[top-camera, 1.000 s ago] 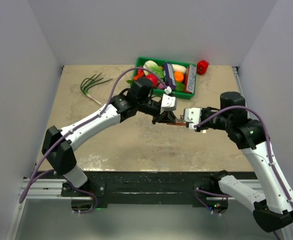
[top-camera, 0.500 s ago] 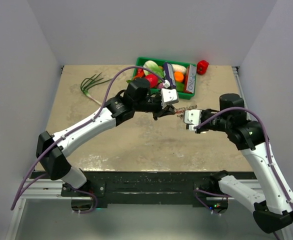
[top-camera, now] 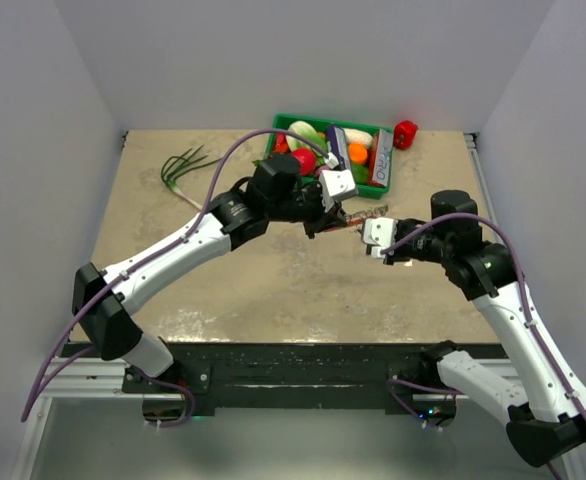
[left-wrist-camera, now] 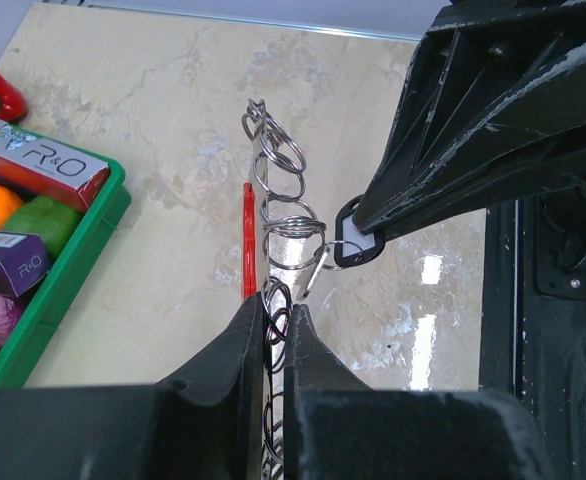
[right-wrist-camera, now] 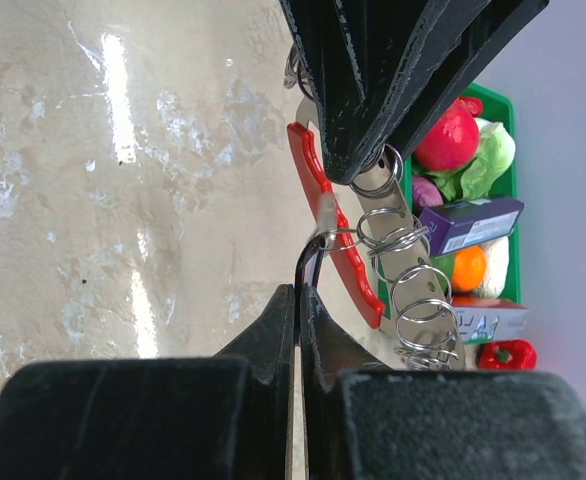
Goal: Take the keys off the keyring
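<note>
Open beige tabletop [top-camera: 273, 290] is seen before the green plastic basket [top-camera: 313, 118] — near its rim the arms are met tip to tip: the silvery red-tagged keyring [left-wrist-camera: 283, 215] is clamped by the left gripper [left-wrist-camera: 273, 312], a black-headed key [left-wrist-camera: 351, 250] pinched tight by the right gripper [right-wrist-camera: 298, 292].

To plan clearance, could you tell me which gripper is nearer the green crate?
Left: the left gripper hangs just before the green crate; the right gripper sits farther off.

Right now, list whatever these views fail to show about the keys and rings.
- Top view: the keys are too small to count between the left gripper and the right gripper.
- Left wrist view: the ring chain's lower end vanishes between the left gripper's fingers.
- Right wrist view: the right gripper's fingers hide the gripped end of the black key.
</note>
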`<state>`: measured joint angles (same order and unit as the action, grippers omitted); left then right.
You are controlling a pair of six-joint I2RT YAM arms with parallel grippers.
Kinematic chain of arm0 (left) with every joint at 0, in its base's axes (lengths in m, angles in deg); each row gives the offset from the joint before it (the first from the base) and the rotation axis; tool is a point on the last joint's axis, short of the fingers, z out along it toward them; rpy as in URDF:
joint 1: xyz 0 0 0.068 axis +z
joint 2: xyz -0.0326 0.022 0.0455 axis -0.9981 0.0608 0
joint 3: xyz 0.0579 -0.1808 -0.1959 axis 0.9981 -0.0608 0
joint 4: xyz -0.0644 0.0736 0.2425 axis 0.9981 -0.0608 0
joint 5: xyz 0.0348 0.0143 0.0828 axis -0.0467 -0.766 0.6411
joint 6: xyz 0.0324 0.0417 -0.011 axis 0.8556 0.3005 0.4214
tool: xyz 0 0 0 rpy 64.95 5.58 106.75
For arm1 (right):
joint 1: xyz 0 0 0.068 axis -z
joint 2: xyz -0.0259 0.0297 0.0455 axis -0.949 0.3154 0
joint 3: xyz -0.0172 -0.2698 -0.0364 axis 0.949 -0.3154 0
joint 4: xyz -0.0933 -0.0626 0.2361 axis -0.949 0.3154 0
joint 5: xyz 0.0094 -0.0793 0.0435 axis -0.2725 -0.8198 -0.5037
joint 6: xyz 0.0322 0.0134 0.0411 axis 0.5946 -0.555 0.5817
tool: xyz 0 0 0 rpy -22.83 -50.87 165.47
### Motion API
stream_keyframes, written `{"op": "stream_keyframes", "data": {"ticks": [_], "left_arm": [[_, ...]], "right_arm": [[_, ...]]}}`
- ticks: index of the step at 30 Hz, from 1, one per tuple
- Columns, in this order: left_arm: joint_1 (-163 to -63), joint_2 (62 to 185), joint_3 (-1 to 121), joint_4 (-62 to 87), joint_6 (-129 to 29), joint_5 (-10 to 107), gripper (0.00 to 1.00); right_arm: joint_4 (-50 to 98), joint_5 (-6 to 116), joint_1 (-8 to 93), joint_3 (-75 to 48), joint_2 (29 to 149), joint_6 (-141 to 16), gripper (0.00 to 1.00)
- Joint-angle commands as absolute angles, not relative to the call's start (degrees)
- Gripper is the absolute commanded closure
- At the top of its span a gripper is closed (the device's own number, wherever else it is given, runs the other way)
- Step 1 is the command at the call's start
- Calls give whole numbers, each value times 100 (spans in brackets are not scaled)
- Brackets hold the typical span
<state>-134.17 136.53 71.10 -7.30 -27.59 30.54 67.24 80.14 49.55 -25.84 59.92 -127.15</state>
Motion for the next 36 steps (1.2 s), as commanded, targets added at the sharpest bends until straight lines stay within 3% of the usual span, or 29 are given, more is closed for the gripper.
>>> {"op": "stream_keyframes", "data": {"ticks": [1,8,10,15,18,21,36], "left_arm": [[-13318,13369,7575,-281,-2935,3226,100],[-13318,13360,7601,-282,-3005,3138,100],[-13318,13343,7610,-290,-3005,3130,100],[-13318,13299,7628,-308,-2996,3173,100],[-13318,13290,7654,-317,-2996,3200,100],[-13327,13264,7654,-334,-3014,3252,100],[-13318,13237,7689,-343,-3058,3358,100]], "right_arm": [[6961,8143,4929,-2600,5996,-12613,100],[6935,8178,4920,-2548,5952,-12542,99],[6970,8169,4929,-2504,5952,-12542,90],[6970,8424,4929,-2363,5917,-12271,78],[6751,8485,4929,-2380,5935,-11937,65],[6444,8626,4929,-2442,5926,-11437,60],[5037,8468,5131,-2337,6093,-9519,60]]}}
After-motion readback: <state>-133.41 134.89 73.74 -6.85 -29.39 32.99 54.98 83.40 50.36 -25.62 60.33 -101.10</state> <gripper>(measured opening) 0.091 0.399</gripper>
